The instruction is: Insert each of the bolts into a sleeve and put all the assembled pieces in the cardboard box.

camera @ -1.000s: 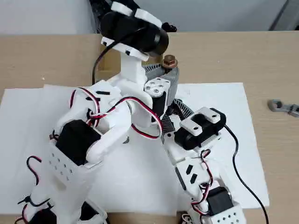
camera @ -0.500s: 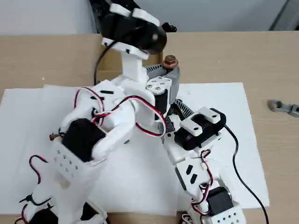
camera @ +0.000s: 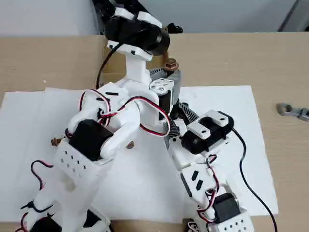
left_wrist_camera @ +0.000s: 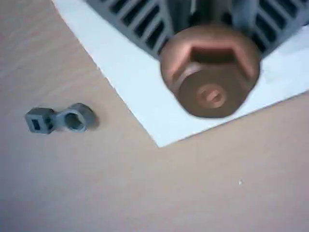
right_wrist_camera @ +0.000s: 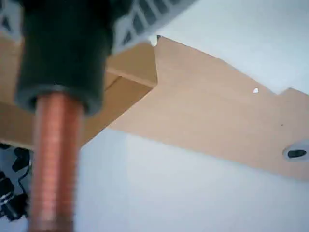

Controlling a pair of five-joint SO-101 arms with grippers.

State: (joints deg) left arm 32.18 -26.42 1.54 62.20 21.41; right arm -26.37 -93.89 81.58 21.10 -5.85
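A copper bolt (camera: 170, 64) is held by its hex head (left_wrist_camera: 210, 72) in my left gripper (camera: 168, 73), which is shut on it between grey ribbed fingers (left_wrist_camera: 135, 19). The bolt's threaded shank (right_wrist_camera: 53, 159) sticks out of a black sleeve (right_wrist_camera: 63, 48). My right gripper (camera: 176, 116) sits just below the left one and is shut on that sleeve. The cardboard box (camera: 112, 67) stands at the back of the table, mostly hidden behind the left arm; one flap (right_wrist_camera: 130, 82) shows in the right wrist view.
White paper (camera: 231, 106) covers the middle of the wooden table. A small grey part (camera: 291, 110) (left_wrist_camera: 60, 120) lies on bare wood to the right of the paper. Two small copper pieces (camera: 54, 141) (camera: 130, 144) lie on the paper beside the left arm.
The left arm shifted, its elbow swinging right, and the bolt head moved slightly left and down. The right arm stayed almost still.
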